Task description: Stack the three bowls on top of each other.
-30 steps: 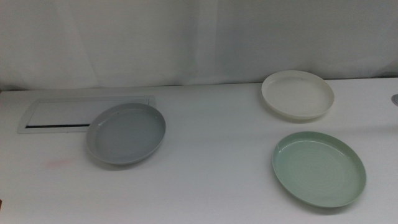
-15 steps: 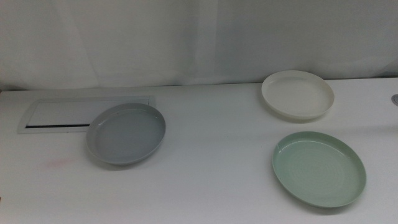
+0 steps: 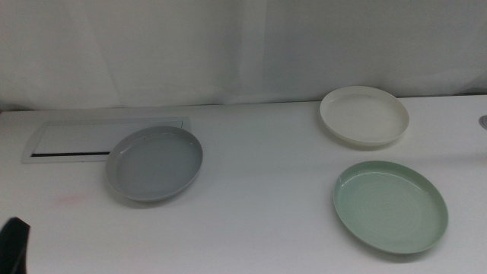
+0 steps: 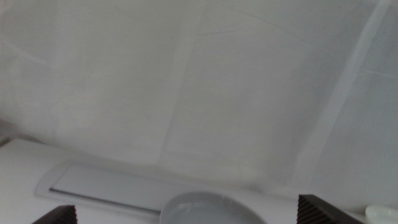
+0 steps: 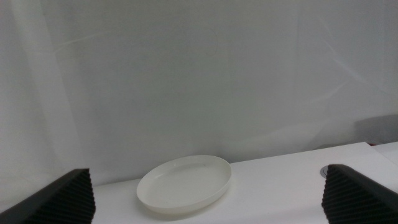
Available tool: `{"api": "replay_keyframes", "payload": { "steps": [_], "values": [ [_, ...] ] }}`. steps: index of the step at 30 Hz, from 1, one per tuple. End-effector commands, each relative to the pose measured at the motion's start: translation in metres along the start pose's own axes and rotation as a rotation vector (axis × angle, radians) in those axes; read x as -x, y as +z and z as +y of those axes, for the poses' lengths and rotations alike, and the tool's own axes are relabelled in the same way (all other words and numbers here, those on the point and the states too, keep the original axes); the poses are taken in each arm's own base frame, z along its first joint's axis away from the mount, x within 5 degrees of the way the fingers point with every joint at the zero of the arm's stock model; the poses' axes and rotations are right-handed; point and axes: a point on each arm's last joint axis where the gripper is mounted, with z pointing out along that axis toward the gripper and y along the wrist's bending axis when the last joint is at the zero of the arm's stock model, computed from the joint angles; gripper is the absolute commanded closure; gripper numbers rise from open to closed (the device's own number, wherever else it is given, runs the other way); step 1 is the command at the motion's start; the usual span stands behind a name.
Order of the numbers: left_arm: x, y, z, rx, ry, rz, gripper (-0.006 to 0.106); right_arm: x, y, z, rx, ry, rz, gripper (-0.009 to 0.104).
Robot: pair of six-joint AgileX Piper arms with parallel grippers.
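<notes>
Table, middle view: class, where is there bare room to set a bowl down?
Bare table lies between the grey bowl and green bowl, and along the front edge. Tighter: the gap between white bowl and green bowl, and where the grey bowl overlaps the white panel.

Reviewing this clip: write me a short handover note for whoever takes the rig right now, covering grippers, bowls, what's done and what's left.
Left gripper: jaws open, nothing between them, raised above the near left of the table, facing the grey bowl.
Right gripper: jaws open, empty, out of the middle view, facing the cream-white bowl.
Bowls: grey one left of centre, its far edge overlapping the flat white panel; cream-white one far right; mint green bowl near right. All three lie apart on the table.
Done: nothing stacked.
Left: pick a base bowl and stack the other two on it.
</notes>
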Motion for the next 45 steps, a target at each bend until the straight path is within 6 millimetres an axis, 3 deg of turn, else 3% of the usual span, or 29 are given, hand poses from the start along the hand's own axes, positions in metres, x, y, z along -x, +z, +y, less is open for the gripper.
{"api": "replay_keyframes", "payload": {
  "steps": [1,2,3,7,8,12,19,24,28,32,45],
  "values": [
    [0.015,-0.002,-0.005,-0.019,-0.012,-0.033,0.008,-0.01,-0.001,-0.002,-0.004,-0.005,-0.007,-0.008],
    [0.023,-0.002,-0.007,-0.011,0.013,-0.022,0.008,-0.01,-0.001,-0.002,-0.004,-0.005,-0.007,-0.008],
    [0.049,0.002,-0.013,0.034,0.142,0.081,0.008,-0.01,-0.001,-0.002,-0.003,-0.001,-0.009,-0.008],
    [0.09,0.02,-0.025,0.061,0.33,0.207,0.008,-0.01,-0.001,-0.002,-0.003,0.004,-0.009,-0.008],
    [0.121,0.045,-0.034,0.06,0.396,0.244,0.008,-0.01,-0.001,-0.002,-0.003,0.006,-0.009,-0.008],
    [0.145,0.09,-0.043,0.067,0.393,0.308,0.008,-0.01,-0.001,-0.002,-0.003,0.006,-0.009,-0.008],
    [0.157,0.176,-0.051,0.102,0.262,0.549,0.008,-0.01,-0.001,-0.002,-0.003,0.006,-0.009,-0.008],
    [0.142,0.237,-0.048,0.142,0.246,0.76,0.008,-0.01,-0.001,-0.002,-0.003,0.011,-0.009,-0.008],
    [0.125,0.272,-0.043,0.173,0.232,0.884,0.01,-0.01,-0.001,-0.002,-0.003,0.013,-0.009,-0.008],
    [0.092,0.308,-0.034,0.215,0.216,1.028,0.01,-0.01,-0.001,-0.002,-0.003,0.013,-0.009,-0.008],
    [0.004,0.348,-0.009,0.248,0.21,1.218,0.01,-0.01,-0.001,-0.002,-0.003,0.013,-0.009,-0.008]
  ]
}}
